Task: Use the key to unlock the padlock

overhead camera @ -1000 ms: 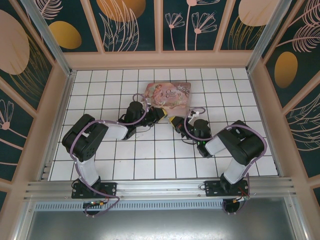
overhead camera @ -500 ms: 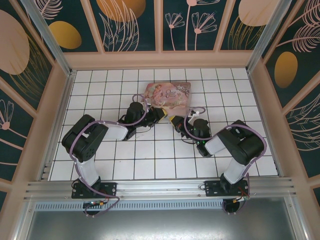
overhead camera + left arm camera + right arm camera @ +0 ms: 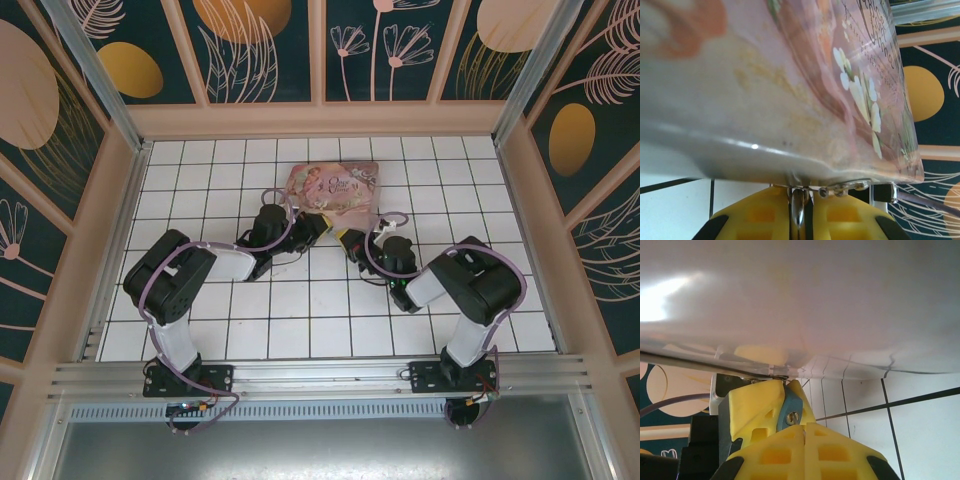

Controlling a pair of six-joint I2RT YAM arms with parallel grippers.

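Note:
In the right wrist view the small blue-grey padlock (image 3: pixel 789 407) hangs under the rim of the pink tin box (image 3: pixel 800 300). It is pinched between the left gripper's yellow fingers (image 3: pixel 757 400). My right gripper (image 3: pixel 804 429) is shut on the key (image 3: pixel 797 421), close to the padlock's brass keyhole. In the left wrist view my left gripper (image 3: pixel 802 195) is shut on the padlock's shiny metal edge (image 3: pixel 799 207), just under the tin's latch (image 3: pixel 840 189). From above, both grippers (image 3: pixel 320 228) (image 3: pixel 352 243) meet at the tin's near edge.
The pink illustrated tin (image 3: pixel 338 188) lies on the white tiled floor (image 3: pixel 300 310) at the back centre. Peach-framed walls enclose the floor on three sides. An aluminium rail (image 3: pixel 320 378) runs along the near edge by the arm bases.
The right arm's elbow has shifted slightly to the left. Both grippers stay at the tin's near edge with their holds unchanged.

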